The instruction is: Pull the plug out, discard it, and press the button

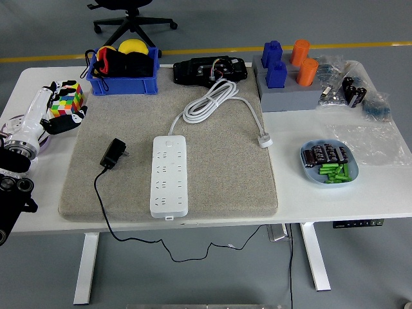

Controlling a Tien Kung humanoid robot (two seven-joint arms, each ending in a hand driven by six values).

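From the head view, my left hand (61, 116) sits at the left edge of the bench (322, 199), white forearm leading up to it. The fingers are at the coloured cube (66, 100); I cannot tell whether they grip it. My right hand is out of sight.

To the right of my hand lies the grey mat (219, 167). On it, nearest my hand, is the black plug (113, 154), lying free beside the white strip (169, 174), not in any socket. Its thin black cord (103, 206) runs off the mat's near edge and hangs under the bench. The strip lies lengthwise further right, its button end pointing away from me, and its white cable (209, 102) is coiled beyond it, ending in a white plug (264, 139) at the mat's right side. Nothing lies between my hand and the black plug.

Beyond my hand stands a blue bin (125, 82) holding yellow and black-and-red things. Far to the right, a blue dish (308, 168) holds green pieces and dark cells. A grey block (290, 98) carries blue and orange pegs.
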